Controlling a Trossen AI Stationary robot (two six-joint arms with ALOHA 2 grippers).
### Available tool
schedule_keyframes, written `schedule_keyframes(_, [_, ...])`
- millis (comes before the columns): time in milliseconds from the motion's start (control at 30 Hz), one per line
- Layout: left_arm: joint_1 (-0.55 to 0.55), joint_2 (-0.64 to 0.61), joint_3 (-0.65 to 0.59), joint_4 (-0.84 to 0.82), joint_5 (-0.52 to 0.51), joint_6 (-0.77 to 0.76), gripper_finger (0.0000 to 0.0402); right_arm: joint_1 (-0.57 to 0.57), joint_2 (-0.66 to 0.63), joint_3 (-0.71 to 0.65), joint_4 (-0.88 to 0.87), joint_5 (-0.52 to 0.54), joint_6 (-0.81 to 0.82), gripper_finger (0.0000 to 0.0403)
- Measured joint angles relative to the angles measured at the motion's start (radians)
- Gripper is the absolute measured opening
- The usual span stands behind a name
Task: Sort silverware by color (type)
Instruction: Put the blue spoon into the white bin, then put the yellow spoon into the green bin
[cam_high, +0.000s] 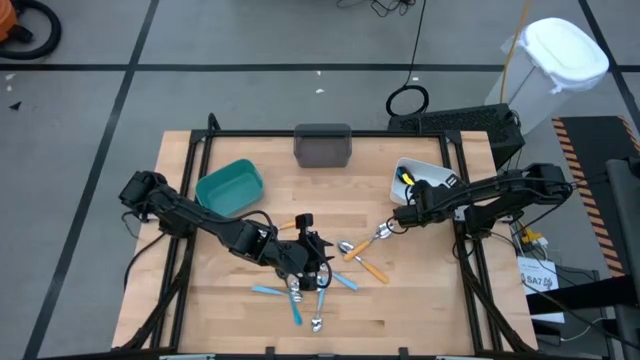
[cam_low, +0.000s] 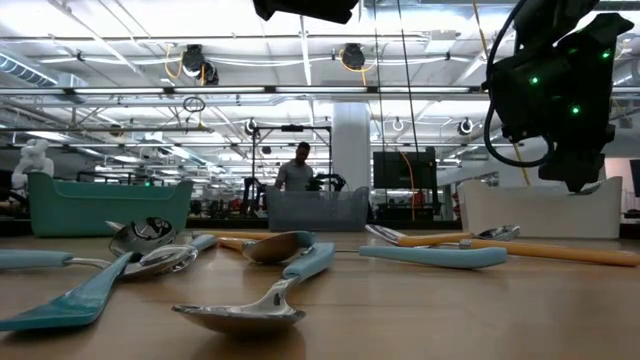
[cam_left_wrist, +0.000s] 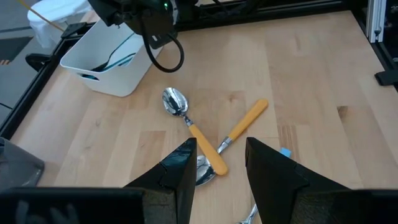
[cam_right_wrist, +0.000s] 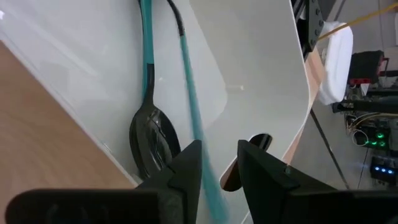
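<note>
From above, the left gripper (cam_high: 308, 262) hovers over loose spoons and forks (cam_high: 300, 296) in front of the teal bin (cam_high: 230, 188), while the right gripper (cam_high: 408, 210) sits by the white bin (cam_high: 412, 170). The left wrist view shows its fingers (cam_left_wrist: 177, 174) parted and empty above an orange-handled spoon (cam_left_wrist: 189, 127). The right wrist view shows that gripper's fingers (cam_right_wrist: 186, 168) parted around a blurred teal handle (cam_right_wrist: 199, 134) inside the white bin, beside a black spoon (cam_right_wrist: 152, 137); I cannot tell whether they clamp it.
</note>
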Motion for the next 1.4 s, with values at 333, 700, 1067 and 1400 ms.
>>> schedule_keyframes(333, [0.000,0.000,0.000,0.000,0.000,0.000,0.0136,0.014,0.000,0.068,-0.022,0.005,-0.015,0.0098])
schedule_keyframes(700, [0.000,0.000,0.000,-0.001,0.000,-0.008,0.0136,0.128,0.000,0.189,0.063,0.060,-0.131,0.0098])
schedule_keyframes(1067, [0.000,0.000,0.000,-0.001,0.000,-0.010,0.0136,0.183,0.000,0.191,0.191,0.053,-0.289,0.0098])
schedule_keyframes(1400, [0.004,0.000,0.000,-0.034,0.000,0.003,0.0136,0.242,0.000,0.191,0.361,-0.067,-0.414,0.0098])
